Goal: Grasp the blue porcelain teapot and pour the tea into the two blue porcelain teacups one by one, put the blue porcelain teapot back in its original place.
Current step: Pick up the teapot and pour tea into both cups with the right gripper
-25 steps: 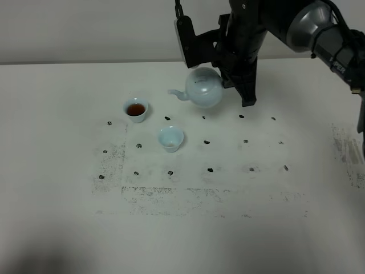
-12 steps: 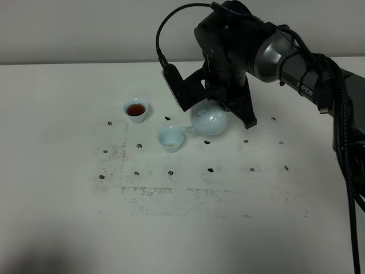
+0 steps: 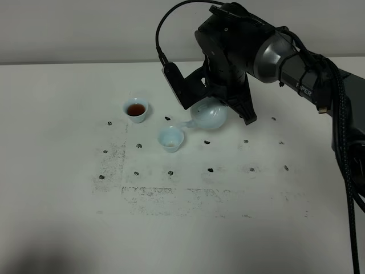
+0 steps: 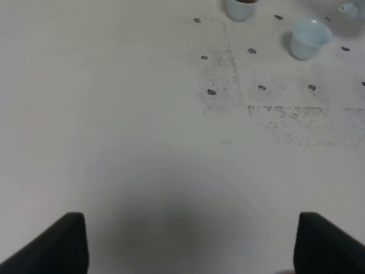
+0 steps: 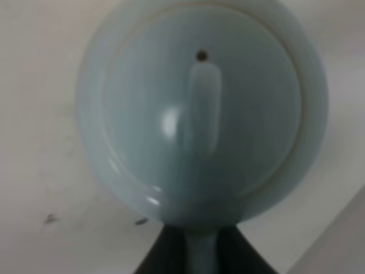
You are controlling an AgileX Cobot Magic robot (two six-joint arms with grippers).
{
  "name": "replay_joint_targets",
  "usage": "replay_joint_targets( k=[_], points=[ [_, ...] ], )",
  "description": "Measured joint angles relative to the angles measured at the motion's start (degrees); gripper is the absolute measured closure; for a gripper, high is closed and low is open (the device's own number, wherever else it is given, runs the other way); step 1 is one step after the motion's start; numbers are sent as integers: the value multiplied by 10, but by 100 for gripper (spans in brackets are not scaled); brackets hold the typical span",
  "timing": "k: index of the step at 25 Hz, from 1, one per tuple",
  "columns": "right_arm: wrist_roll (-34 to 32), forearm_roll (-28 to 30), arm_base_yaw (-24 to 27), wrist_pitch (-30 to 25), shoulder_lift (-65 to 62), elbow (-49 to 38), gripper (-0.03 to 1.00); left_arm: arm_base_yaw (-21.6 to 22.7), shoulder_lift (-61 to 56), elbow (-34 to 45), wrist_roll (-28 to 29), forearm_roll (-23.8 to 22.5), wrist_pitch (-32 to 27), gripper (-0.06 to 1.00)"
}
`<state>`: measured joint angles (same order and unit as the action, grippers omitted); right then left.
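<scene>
My right claw [image 5: 201, 254] pinches the teapot [image 3: 210, 116] by its handle. The pot is tipped, spout just beside the empty cup [image 3: 170, 138]. The tea-filled cup [image 3: 137, 109] stands back-left of that cup. My left claw [image 4: 191, 242] is spread wide. Lettering on the arm [image 3: 306, 90] ends in "PER".

From the right side the right arm [image 3: 285, 54] reaches in, its wrist rolled over and tipped downward. The right gripper [image 3: 232, 107] is pinched tight on the handle of the blue porcelain teapot [image 3: 210, 116]. The left gripper [image 4: 197, 245] hangs with its jaws spread wide.
</scene>
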<state>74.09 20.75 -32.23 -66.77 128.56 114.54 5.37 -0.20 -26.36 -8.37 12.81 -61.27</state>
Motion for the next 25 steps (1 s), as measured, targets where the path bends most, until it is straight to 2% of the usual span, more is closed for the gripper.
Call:
replay_joint_targets(
  k=[11,20,25],
  points=[
    [12,18,-23,53,0,0,92,0,0,0,0,0,0,24],
    [35,36,-23,49,11,0,92,0,0,0,0,0,0,24],
    [35,77,-34,52,11,0,92,0,0,0,0,0,0,24]
  ],
)
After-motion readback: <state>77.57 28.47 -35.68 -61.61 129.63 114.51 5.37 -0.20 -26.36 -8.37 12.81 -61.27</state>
